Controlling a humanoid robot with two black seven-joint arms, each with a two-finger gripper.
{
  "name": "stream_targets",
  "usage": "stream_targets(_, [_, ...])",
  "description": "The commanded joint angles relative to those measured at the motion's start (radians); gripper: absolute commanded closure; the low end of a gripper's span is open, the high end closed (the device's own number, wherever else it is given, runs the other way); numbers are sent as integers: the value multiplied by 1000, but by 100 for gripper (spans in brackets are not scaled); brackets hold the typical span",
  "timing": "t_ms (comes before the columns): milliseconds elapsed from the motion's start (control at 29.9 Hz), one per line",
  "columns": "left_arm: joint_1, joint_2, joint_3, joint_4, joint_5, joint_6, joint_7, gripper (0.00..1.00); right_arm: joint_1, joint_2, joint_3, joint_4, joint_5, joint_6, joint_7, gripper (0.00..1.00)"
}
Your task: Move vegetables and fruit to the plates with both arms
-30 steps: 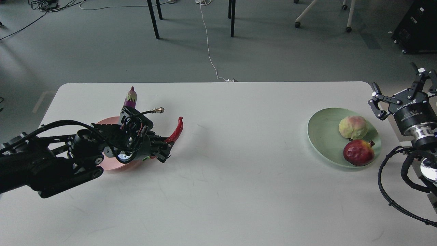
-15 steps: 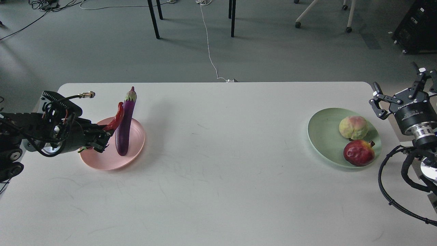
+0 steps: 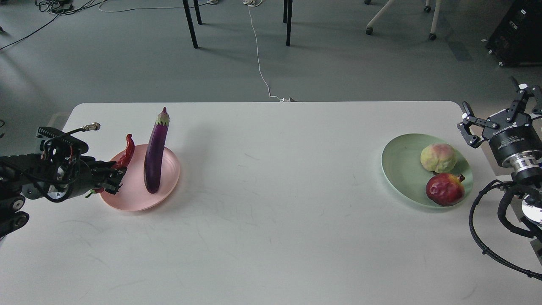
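The pale pink plate (image 3: pixel 135 202) sits at the table's left. The purple eggplant (image 3: pixel 154 156) lies on it, its stem end poking past the far rim. My left gripper (image 3: pixel 113 178) is at the plate's left rim, shut on the stem end of the red chili pepper (image 3: pixel 126 152), which points up and away over the rim. The mint green plate (image 3: pixel 400 163) at the right holds the yellow-green fruit (image 3: pixel 438 157) and the dark red pomegranate (image 3: pixel 444 189). My right gripper (image 3: pixel 495 108) is open and empty, just right of that plate.
The white table (image 3: pixel 279 220) spans the view. The right arm's black cable (image 3: pixel 487 237) loops over the table's right edge. Chair and table legs (image 3: pixel 288 25) and a white cord (image 3: pixel 258 59) are on the floor beyond.
My left arm has swung left with the chili, from right of the pink plate to its left rim. The eggplant is now unhidden. The right arm has not moved.
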Motion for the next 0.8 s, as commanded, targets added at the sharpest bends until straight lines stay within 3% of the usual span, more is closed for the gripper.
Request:
stream_targets(0, [0, -11, -16, 0, -39, -1, 2, 33, 1, 0, 0, 0, -2, 0, 0, 1])
stream_targets(100, [-1, -9, -18, 0, -83, -1, -1, 22, 18, 0, 0, -3, -2, 0, 0, 1])
stream_targets(234, [-14, -6, -53, 2, -174, 1, -2, 19, 38, 0, 0, -17, -3, -4, 2, 1])
stream_targets(434, [-6, -24, -281, 5, -526, 1, 4, 7, 80, 3, 5, -35, -3, -83, 2, 1])
stream_targets(601, [-14, -164, -420, 71, -910, 5, -2, 4, 117, 23, 14, -92, 0, -165, -6, 1])
stream_targets(768, [-12, -349, -527, 255, -1165, 42, -2, 2, 119, 37, 17, -94, 3, -159, -11, 1])
